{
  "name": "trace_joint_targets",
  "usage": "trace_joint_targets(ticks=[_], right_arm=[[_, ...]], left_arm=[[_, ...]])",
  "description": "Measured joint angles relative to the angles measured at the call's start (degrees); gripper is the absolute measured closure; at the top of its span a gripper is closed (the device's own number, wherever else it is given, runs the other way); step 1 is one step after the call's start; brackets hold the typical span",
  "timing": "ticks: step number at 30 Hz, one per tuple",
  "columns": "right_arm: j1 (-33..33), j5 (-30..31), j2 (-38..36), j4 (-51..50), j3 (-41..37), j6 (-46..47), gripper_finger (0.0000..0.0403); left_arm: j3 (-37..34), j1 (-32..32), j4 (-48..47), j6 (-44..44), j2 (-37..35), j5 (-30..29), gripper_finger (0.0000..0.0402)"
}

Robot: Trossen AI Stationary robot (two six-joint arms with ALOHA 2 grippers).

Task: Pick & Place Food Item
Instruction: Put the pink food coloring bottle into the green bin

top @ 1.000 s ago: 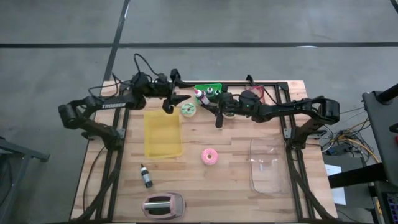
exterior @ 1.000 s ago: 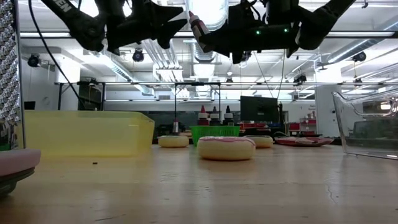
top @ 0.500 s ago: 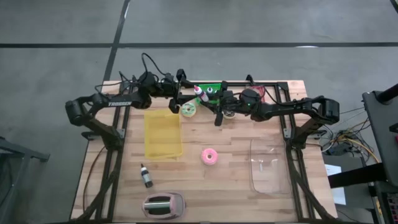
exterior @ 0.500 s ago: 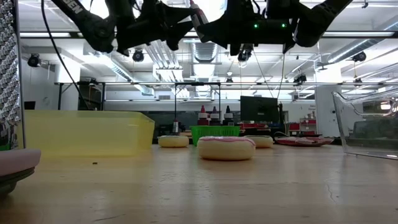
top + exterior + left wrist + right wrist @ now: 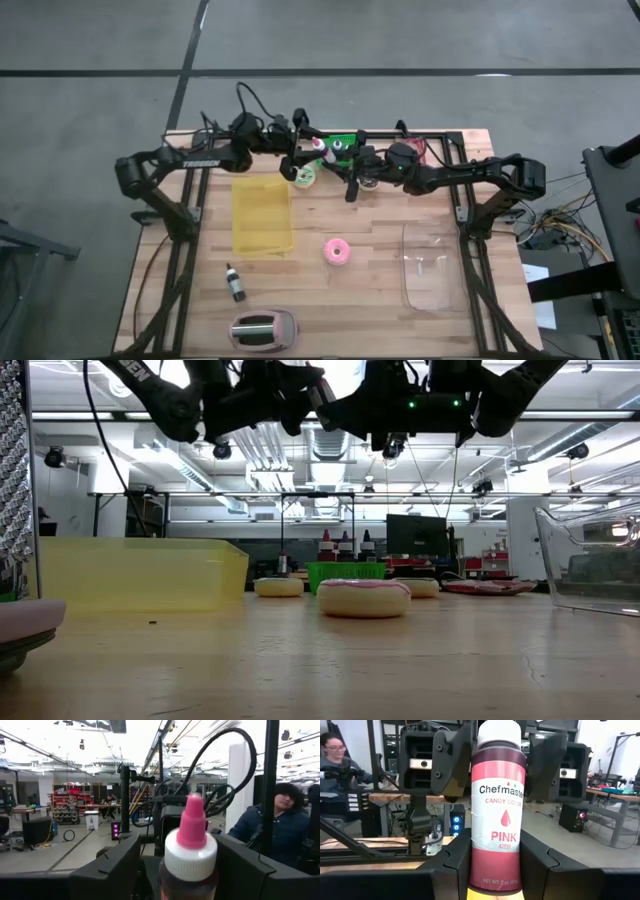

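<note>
High view has both arms meeting near the table's (image 5: 400, 215) far edge, and the action is a mid-air handover! The right gripper (image 5: 492, 870) clamps the base of a pink candy colour bottle (image 5: 501, 805), label facing its wrist camera, held aloft beside the green rack (image 5: 345, 139). The left gripper (image 5: 187, 870) sits with its jaws spread wide, one finger (image 5: 107, 865) on each side of the bottle's pink cap end, not yet closed, so the bottle is carried by the right arm alone. Below on the table lie a pink-iced donut (image 5: 337, 251), a yellow bin (image 5: 262, 214), a clear container (image 5: 432, 266) near the right edge, a green-iced donut (image 5: 305, 176) just under the left gripper, a small dark bottle (image 5: 235, 282) and a toaster (image 5: 263, 329) at the near edge. Risk now, as I judge it: if the right jaws let go before the left pair closes, the bottle drops onto the donut; a grip only on the tapered cap could slip or tilt it; and the two grippers crowd close enough to knock each other.
</note>
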Motion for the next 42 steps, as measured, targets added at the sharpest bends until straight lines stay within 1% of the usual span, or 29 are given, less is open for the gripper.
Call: trace_joint_targets(ticks=[9,12,15,20,21,29,42], right_arm=[[0.02,-0.01,0.0,0.62,-0.02,-0.31,0.0292],[0.02,-0.01,0.0,0.53,-0.02,-0.31,0.0292],[0.02,0.0,0.0,0.5,-0.01,-0.31,0.0292],[0.0,-0.36,0.0,0.29,-0.07,-0.91,0.0293],[0.0,-0.33,0.0,0.29,-0.07,-0.94,0.0294],[0.0,-0.48,0.0,0.27,-0.07,-0.9,0.0296],[0.02,-0.59,0.0,0.03,0.0,-0.62,0.0298]], left_arm=[[0.0,-0.02,1.24,1.64,0.02,-0.39,0.0159],[-0.02,-0.02,1.29,2.26,0.02,-0.37,0.017],[-0.04,-0.02,1.38,2.97,0.02,0.1,0.0202],[-0.04,-0.02,1.54,3.17,-0.09,1.73,0.0286],[-0.04,0.0,1.58,3.24,-0.09,1.91,0.0289],[0.17,0.0,1.6,5.8,-0.09,2.93,0.0289],[0.22,0.0,1.58,6.01,-0.09,3.34,0.0289]])
